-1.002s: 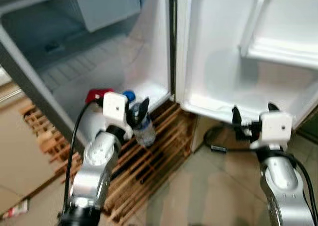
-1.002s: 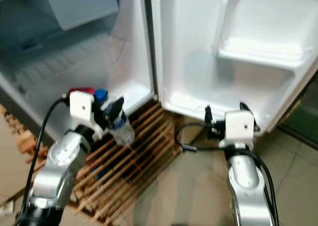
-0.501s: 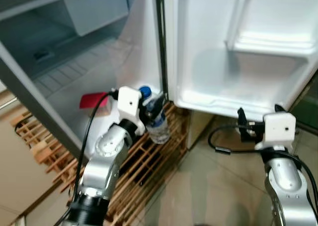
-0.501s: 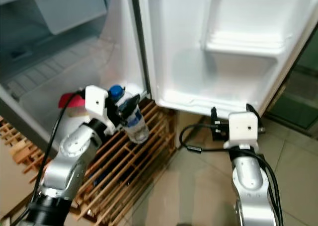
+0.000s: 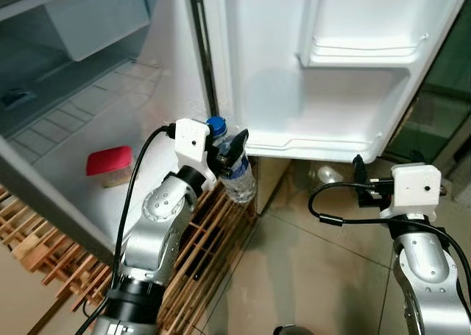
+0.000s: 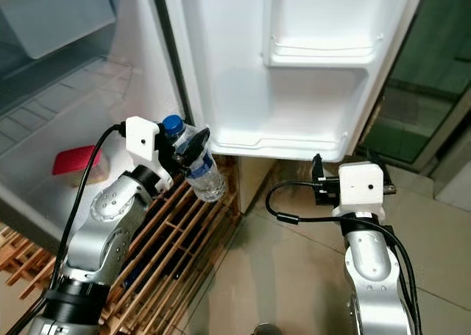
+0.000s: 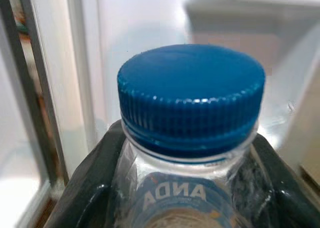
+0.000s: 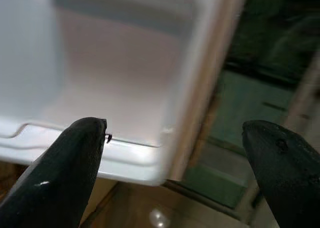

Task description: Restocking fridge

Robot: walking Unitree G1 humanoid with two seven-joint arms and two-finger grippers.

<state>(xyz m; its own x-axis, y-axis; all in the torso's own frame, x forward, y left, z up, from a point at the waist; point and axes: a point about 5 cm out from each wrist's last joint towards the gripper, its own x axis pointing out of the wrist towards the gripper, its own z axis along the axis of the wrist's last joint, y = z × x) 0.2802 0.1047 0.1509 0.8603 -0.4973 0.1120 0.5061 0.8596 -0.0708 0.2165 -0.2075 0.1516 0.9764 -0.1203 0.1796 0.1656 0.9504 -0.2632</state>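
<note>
Up at the foot of the open fridge, the left gripper (image 5: 229,152) is clamped on a small clear plastic water bottle (image 5: 234,174), its two black fingers (image 7: 95,188) pressing the shoulders just under the cap. The bottle has a ribbed blue screw cap (image 7: 191,95) and a blue label band whose letters stand upright in the left wrist view; its body hangs tilted below the fingers, held in the air in front of the hinge edge where the fridge compartment meets the open door (image 5: 324,70). Below it lies a wooden slatted pallet (image 5: 199,254) that the fridge stands on. Inside the compartment, a red-lidded container (image 5: 109,163) sits on the white floor, well apart from the bottle. The door's lower shelf (image 5: 316,140) is white and bare. The right gripper (image 6: 352,179) hovers low near the door's bottom outer corner, its fingers (image 8: 75,168) spread wide and holding nothing, a black cable (image 5: 331,213) looping beside it over the tiled floor (image 5: 309,276).
</note>
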